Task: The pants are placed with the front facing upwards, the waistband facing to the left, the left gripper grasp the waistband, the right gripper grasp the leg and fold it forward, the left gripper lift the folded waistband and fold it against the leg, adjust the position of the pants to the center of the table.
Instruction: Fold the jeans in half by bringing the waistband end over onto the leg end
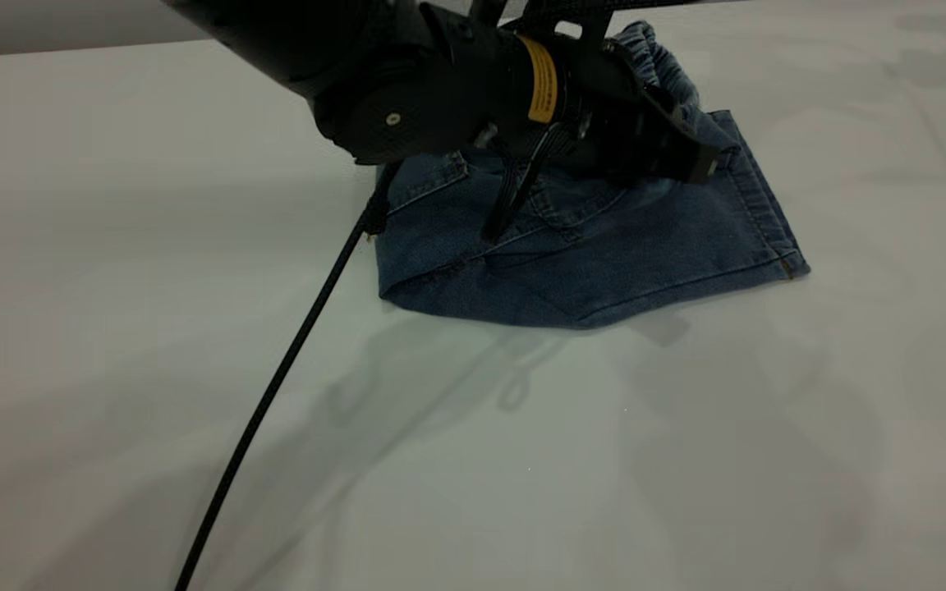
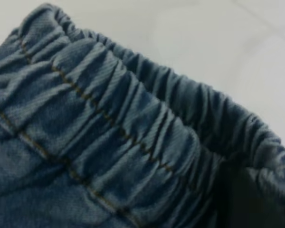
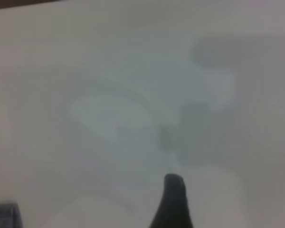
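Denim: one folded pair of blue pants [image 1: 596, 271], upper centre-right of exterior view
Waistband [image 2: 133, 118]: one, gathered, at far top edge
Left gripper [image 1: 691, 160]: over pants, finger state cannot tell
Right gripper [image 3: 173, 202]: one dark fingertip visible, state cannot tell
White table [image 1: 194, 287]: wide bare room left, right and in front, little behind

The left arm [image 1: 407, 74] is showing a glossy black casing, thick and rounded at the joint, with a small silver screw [image 1: 393, 119] set in a round cap. A yellow label band [image 1: 540, 80] with dark print is wrapping the wrist. Black ribbed straps are hanging under it, and a braided black cable [image 1: 276, 386] is trailing from it. The right gripper [image 3: 173, 202] is showing one black, tapered, round-tipped finger.
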You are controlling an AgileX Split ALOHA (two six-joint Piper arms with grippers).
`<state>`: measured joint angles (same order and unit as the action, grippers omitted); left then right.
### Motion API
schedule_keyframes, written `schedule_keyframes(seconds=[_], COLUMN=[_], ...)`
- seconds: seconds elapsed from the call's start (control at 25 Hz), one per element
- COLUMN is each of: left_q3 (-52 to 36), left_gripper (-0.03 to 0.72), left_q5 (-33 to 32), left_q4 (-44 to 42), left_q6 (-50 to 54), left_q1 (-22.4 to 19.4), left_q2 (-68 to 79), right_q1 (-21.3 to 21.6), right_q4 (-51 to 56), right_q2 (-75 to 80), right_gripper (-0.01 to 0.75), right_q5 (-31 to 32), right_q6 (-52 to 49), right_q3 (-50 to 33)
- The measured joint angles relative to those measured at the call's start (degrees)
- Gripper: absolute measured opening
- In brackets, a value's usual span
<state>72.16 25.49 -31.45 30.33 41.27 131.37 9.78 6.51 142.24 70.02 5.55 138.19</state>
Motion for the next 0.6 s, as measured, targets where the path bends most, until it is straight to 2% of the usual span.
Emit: schedule_keyframes(seconds=[0.2, 0.28, 0.4, 0.6], left_q3=[0.0, 0.0, 0.0, 2.5], left_gripper=[0.445, 0.511, 0.557, 0.568], left_q5=[7.3, 8.9, 7.4, -2.8], left_q4=[0.2, 0.5, -0.3, -2.5], left_q6=[1.0, 4.5, 9.7, 10.6], left_q1=[0.0, 0.0, -0.9, -1.8], left_q2=[-0.1, -0.3, -0.8, -5.6], right_q1=[0.0, 0.0, 0.0, 0.0], right_q4=[1.2, 1.2, 1.3, 1.8], right_q2=[0.0, 0.0, 0.0, 0.0], right_gripper=[0.51, 0.51, 0.51, 0.51], right_q5=[-0.1, -0.1, -0.1, -0.1], right_q6=[0.0, 0.0, 0.1, 0.2], right_q3=[0.0, 0.0, 0.0, 0.0])
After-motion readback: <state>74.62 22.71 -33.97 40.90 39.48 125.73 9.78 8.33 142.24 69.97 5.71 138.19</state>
